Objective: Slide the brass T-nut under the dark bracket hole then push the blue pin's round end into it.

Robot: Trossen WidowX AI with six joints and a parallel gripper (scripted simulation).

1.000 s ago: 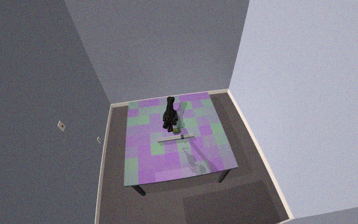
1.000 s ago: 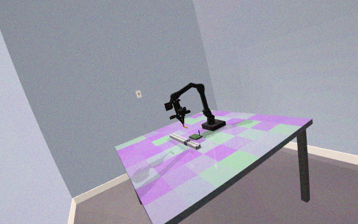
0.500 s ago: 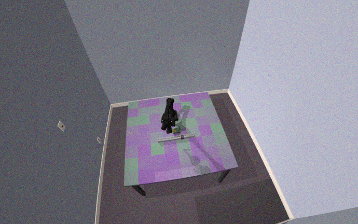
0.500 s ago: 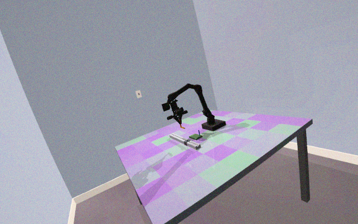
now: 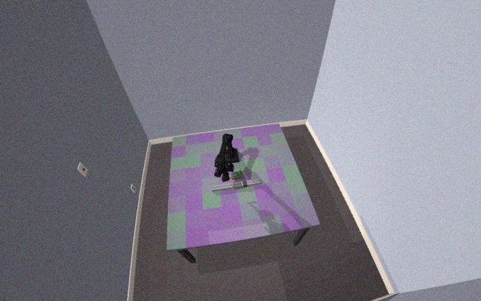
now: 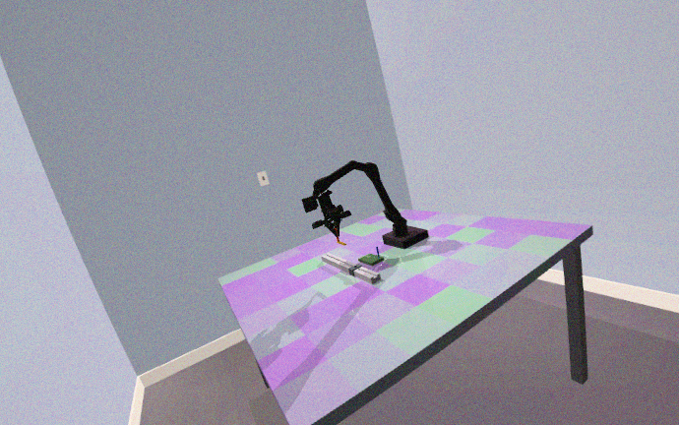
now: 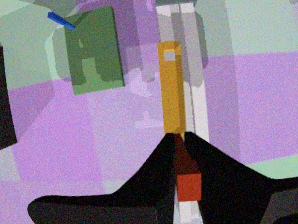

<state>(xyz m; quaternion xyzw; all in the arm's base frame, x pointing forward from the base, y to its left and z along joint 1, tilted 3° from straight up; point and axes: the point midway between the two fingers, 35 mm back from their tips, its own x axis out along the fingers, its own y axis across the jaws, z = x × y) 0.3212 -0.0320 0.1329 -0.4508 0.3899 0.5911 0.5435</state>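
The claw [image 5: 227, 178] [image 6: 337, 237] [image 7: 178, 139] is nearly closed, its fingers pinching the orange handle [image 7: 189, 187] of the brass T-nut [image 5: 232, 178] [image 6: 341, 243] [image 7: 171, 90]. The T-nut hangs in the air above the counter [image 5: 216, 216] [image 6: 405, 300] [image 7: 260, 100], its long brass body jutting out past the fingertips, with a small squarish pale patch near its far end. In the wrist view it overlaps one edge of the aluminum rail [image 5: 222, 187] [image 6: 337, 262] [image 7: 200, 107] below; in the exterior view it is clearly raised above the rail, outside the slot.

The rail lies flat on the counter, its slot facing up. The dark bracket [image 5: 244, 183] [image 6: 354, 270] [image 7: 175, 1] sits across it, nearer one end than the other; only a sliver of the bracket shows at the top of the wrist view. Near the rail, on the side towards the arm's base [image 6: 404, 243], is the green tray [image 5: 237, 175] [image 6: 370, 259] [image 7: 95, 55]. The blue pin [image 5: 240, 171] [image 6: 377, 251] [image 7: 61, 21] stands upright at one edge of the tray, apart from the claw. The black arm [image 5: 226, 155] [image 6: 353, 165] arches up from its base and bends down to the claw.
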